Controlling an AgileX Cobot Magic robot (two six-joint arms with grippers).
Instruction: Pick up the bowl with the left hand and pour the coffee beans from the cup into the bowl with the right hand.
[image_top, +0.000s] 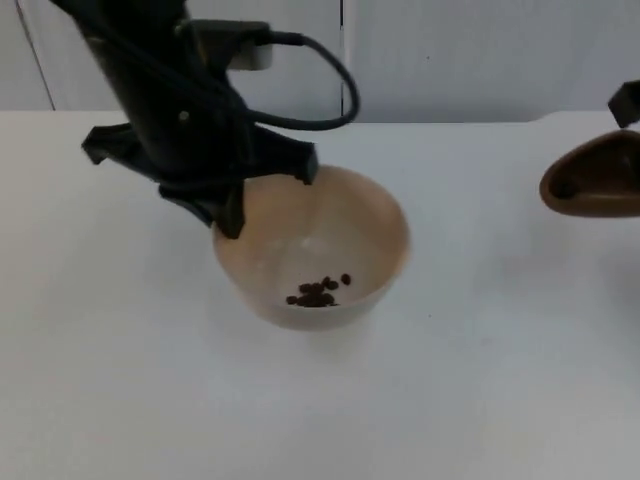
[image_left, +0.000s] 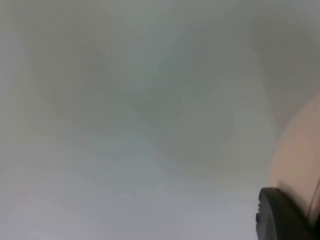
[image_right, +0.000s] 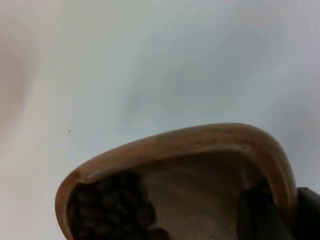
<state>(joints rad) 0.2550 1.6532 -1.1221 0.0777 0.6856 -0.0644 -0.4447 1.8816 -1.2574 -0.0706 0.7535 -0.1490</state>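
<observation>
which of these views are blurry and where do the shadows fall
Top view: fairly clear, the bowl casting a soft shadow on the table below it, left hand at its rim. Left wrist view: out of focus, a pale smear of bowl. Right wrist view: the cup close and soft, beans shadowed inside, right hand gripping its rim.

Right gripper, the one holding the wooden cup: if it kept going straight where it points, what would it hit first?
Probably the bare table: beyond the right gripper and its wooden cup lies white surface. The bowl sits off to one side. Depth is uncertain.
</observation>
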